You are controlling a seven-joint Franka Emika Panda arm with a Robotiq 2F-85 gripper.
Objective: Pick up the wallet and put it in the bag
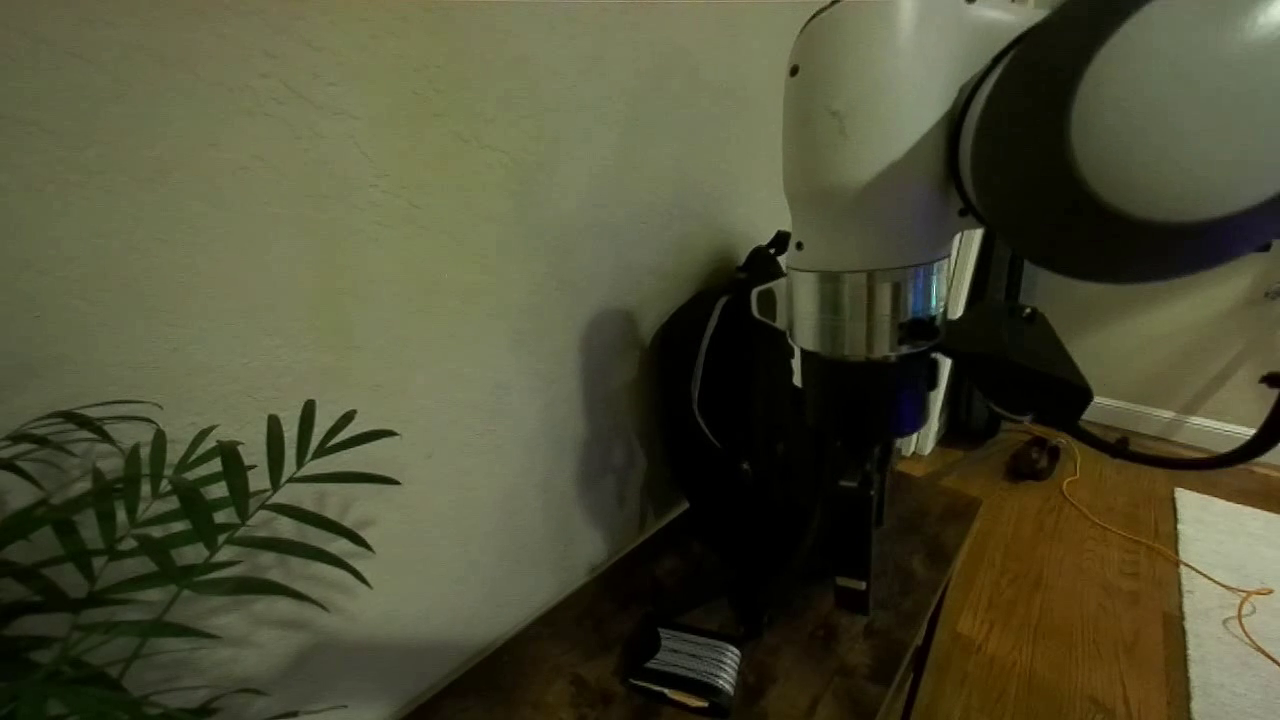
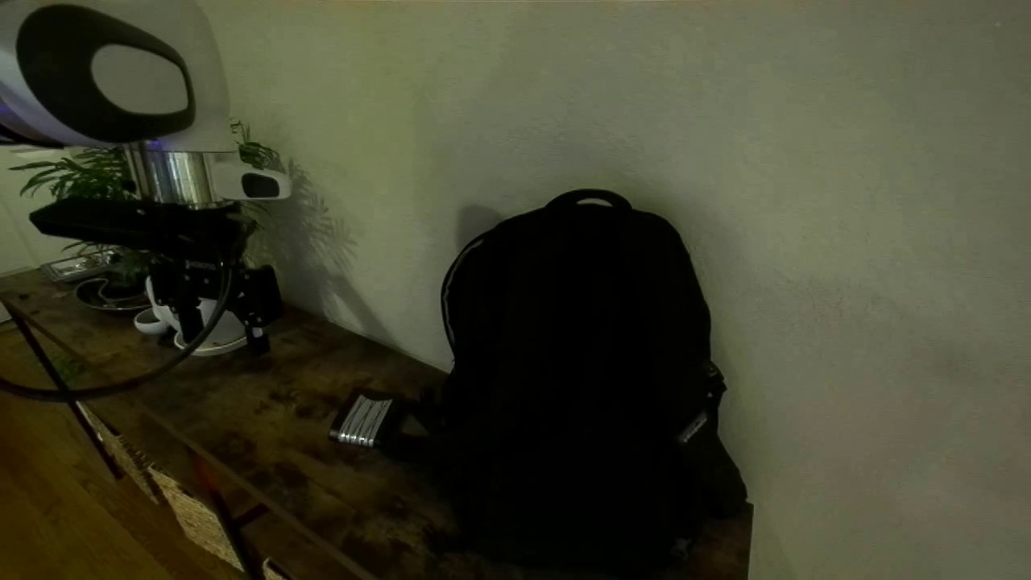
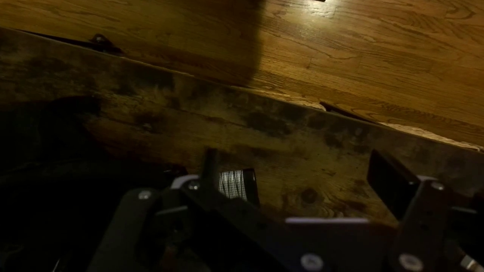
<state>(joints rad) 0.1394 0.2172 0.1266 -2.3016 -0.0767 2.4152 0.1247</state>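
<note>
The wallet [image 2: 365, 420], dark with pale streaks across it, lies flat on the tabletop close to the bag's near side; an exterior view also shows the wallet [image 1: 690, 660] low in the picture. Tall and black, the bag [image 2: 580, 362] stands upright against the wall, its loop handle on top. Whether its opening is unzipped cannot be told in this dim light. My gripper [image 3: 298, 173] points down with its fingers spread wide and nothing between them. In the wrist view the wallet [image 3: 236, 184] shows beside the left finger, partly covered by it. In an exterior view the gripper [image 2: 224, 332] hangs above the table.
A leafy plant [image 1: 190, 540] grows by the wall. Behind my gripper are a white pot [image 2: 211, 342] and a small white bowl [image 2: 151, 322]. The wooden table [image 2: 266, 451] ends at a long front edge above the floor [image 3: 359, 49]. The wall runs along its back.
</note>
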